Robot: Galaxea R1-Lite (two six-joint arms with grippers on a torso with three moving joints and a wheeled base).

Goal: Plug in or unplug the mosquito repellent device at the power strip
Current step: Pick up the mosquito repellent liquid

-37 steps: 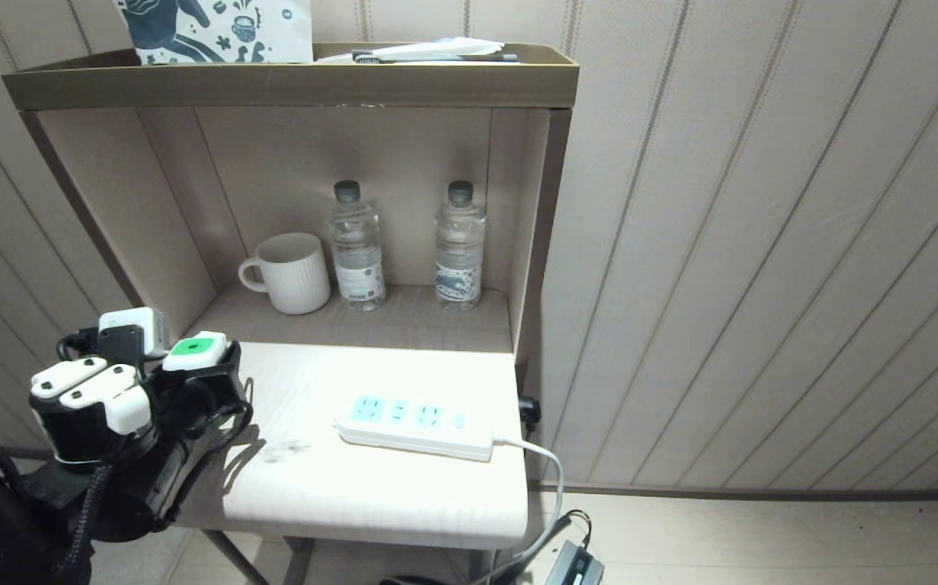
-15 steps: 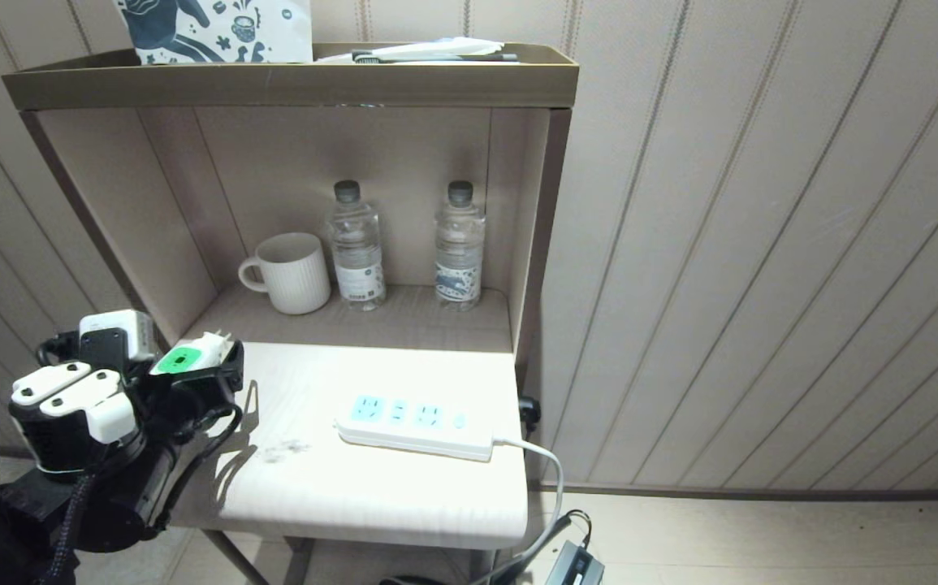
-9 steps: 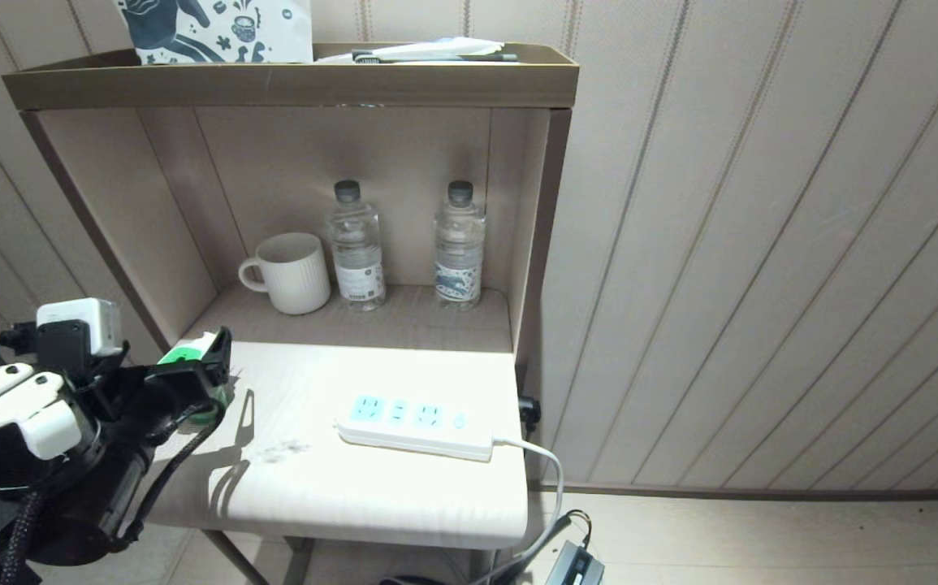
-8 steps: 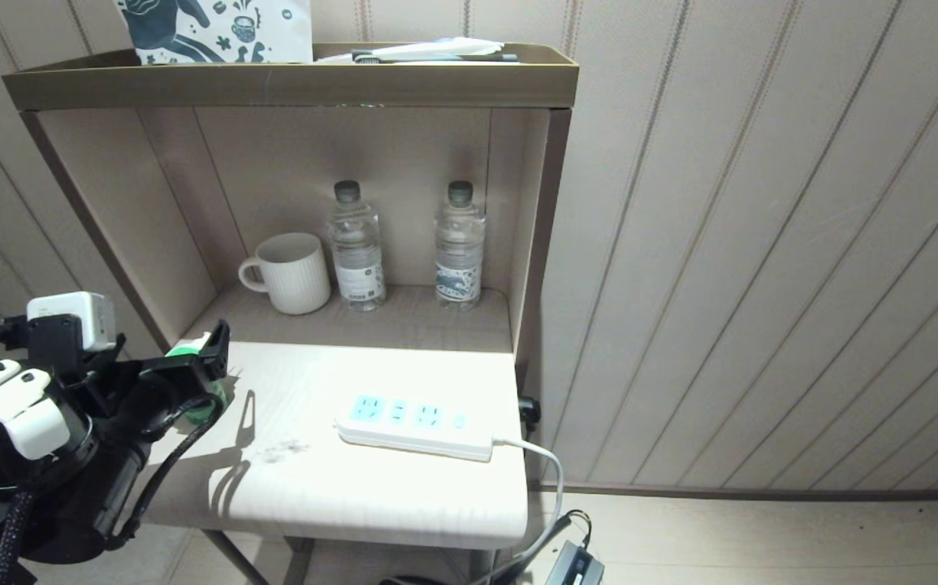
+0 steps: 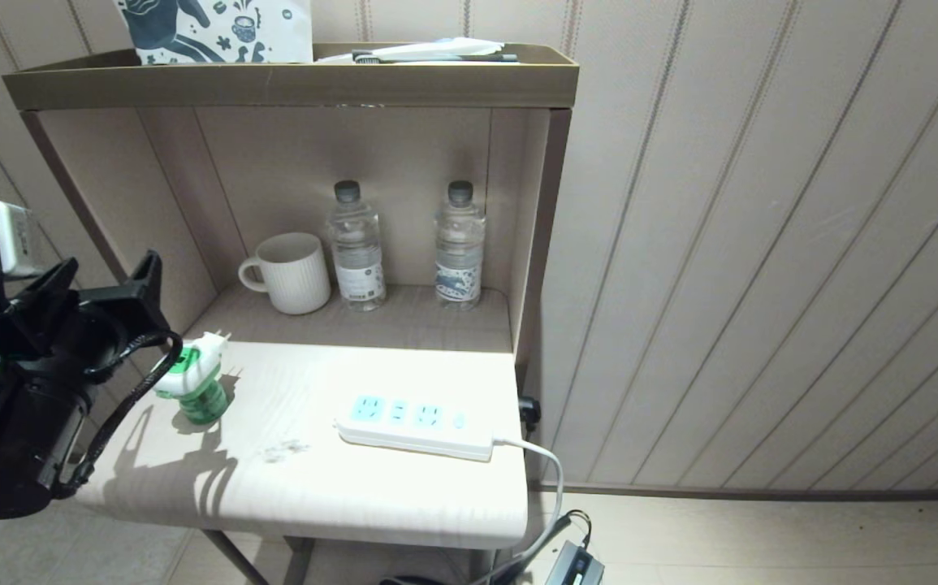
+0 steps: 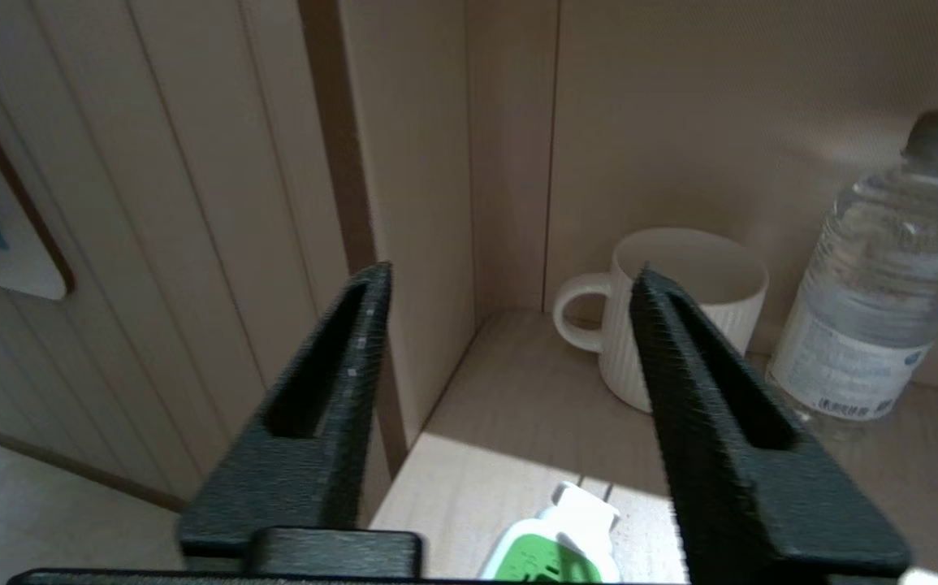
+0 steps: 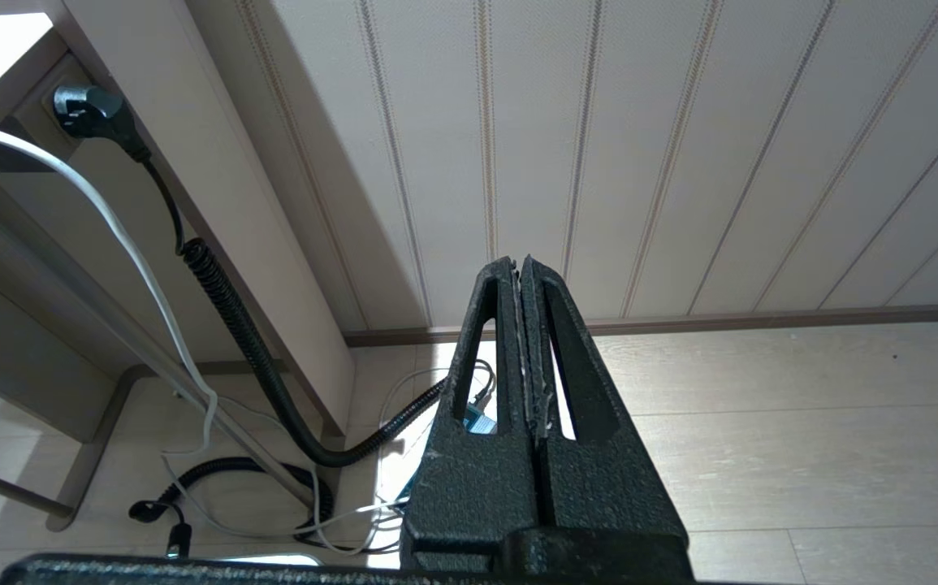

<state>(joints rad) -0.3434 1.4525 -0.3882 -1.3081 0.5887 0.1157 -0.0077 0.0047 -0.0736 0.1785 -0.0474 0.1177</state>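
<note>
Pale wooden counter [image 5: 371, 487] against striped wall panelling [image 5: 761, 244]. Mosquito repellent device [image 5: 196, 382] upright at counter's left edge, well left of power strip [image 5: 413, 422]. Left hand [image 5: 103, 288] just above it, fingers spread, empty.

Bare tabletop [image 5: 298, 479] between device [image 5: 196, 382] and strip [image 5: 413, 422]; mug [image 5: 294, 272] behind.

Beige panel wall [image 5: 761, 244], wood nightstand [image 5: 314, 487].

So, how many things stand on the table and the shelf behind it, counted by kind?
Bottles: 2
Mug: 1
Repellent device: 1
Power strip: 1
Total: 5
</note>
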